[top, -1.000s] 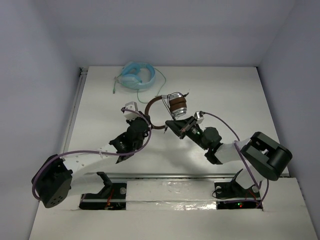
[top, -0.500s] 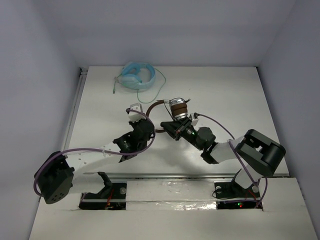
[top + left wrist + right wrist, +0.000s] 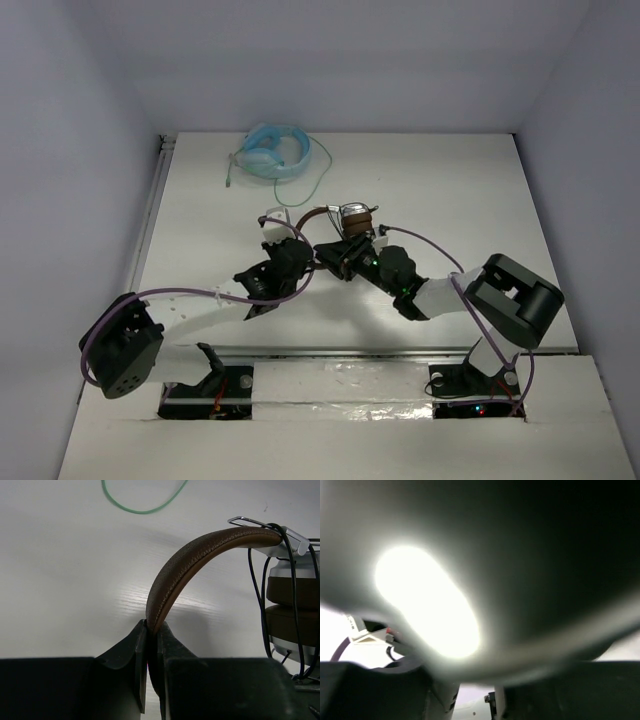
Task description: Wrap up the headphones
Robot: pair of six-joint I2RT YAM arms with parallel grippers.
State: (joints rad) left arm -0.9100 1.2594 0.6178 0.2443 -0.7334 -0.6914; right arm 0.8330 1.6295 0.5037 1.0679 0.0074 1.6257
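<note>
The headphones are near the table's middle, with a brown headband and silver ear cups with brown pads. Their thin black cable runs in loops around the cups. My left gripper is shut on the middle of the headband and holds it upright. My right gripper is just right of the left one, close under the ear cups. In the right wrist view a blurred shiny surface fills the picture. The right fingers show apart at the bottom, their tips hidden.
Light blue headphones with a greenish cable lie at the back of the white table. A loop of that cable shows in the left wrist view. Grey walls enclose the table on three sides.
Both grippers and the headphones have shifted. The right gripper moved left and in under the ear cups. The left gripper moved slightly right with the headband. The two now sit close together.
</note>
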